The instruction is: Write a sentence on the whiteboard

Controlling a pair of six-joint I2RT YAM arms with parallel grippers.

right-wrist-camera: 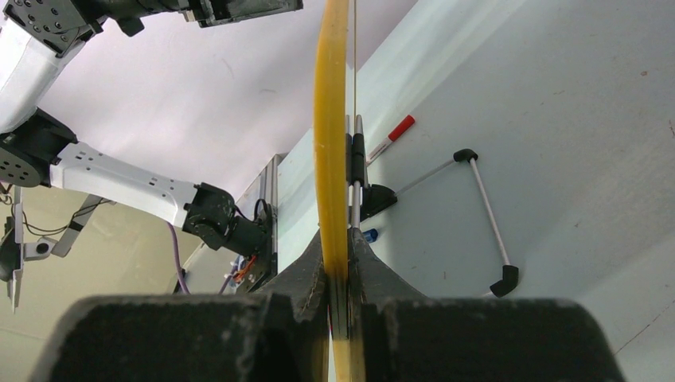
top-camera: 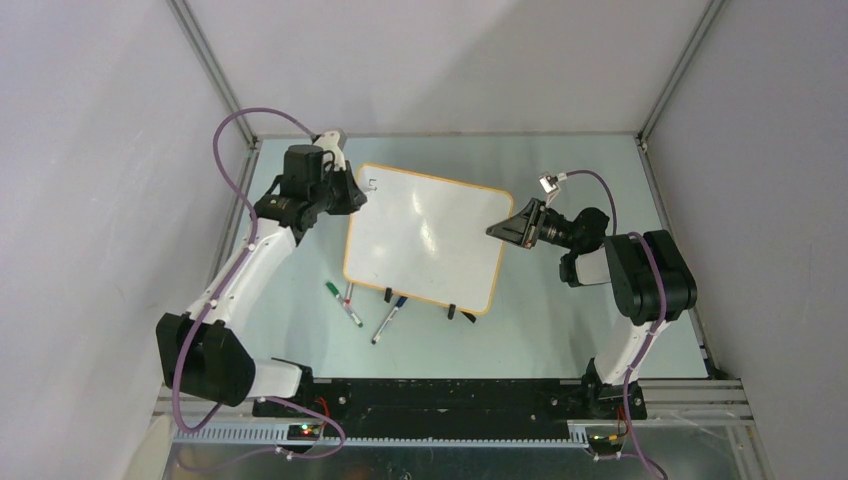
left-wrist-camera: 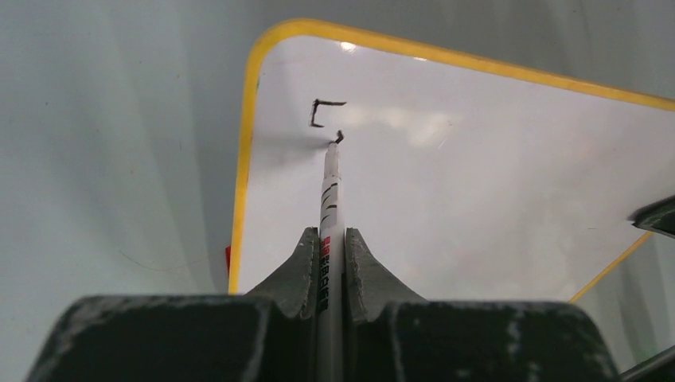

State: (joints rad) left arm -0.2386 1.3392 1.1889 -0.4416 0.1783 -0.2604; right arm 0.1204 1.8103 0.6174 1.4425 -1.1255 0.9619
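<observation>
The whiteboard [top-camera: 425, 235] with its orange-yellow rim stands tilted in the middle of the table. My left gripper [top-camera: 350, 195] is at its top left corner, shut on a white marker [left-wrist-camera: 330, 199]. The marker's black tip touches the board just below and right of a short angular black stroke [left-wrist-camera: 322, 114], all of the sentence that shows. My right gripper [top-camera: 505, 228] is shut on the board's right edge, the yellow rim [right-wrist-camera: 333, 159] running up between its fingers in the right wrist view.
Loose markers lie in front of the board: a green one [top-camera: 331, 290], a red-capped one [top-camera: 350, 305] and a blue-capped one [top-camera: 388, 318]. Black clip feet [top-camera: 455, 313] prop the board's lower edge. A wire stand [right-wrist-camera: 484, 215] lies behind the board.
</observation>
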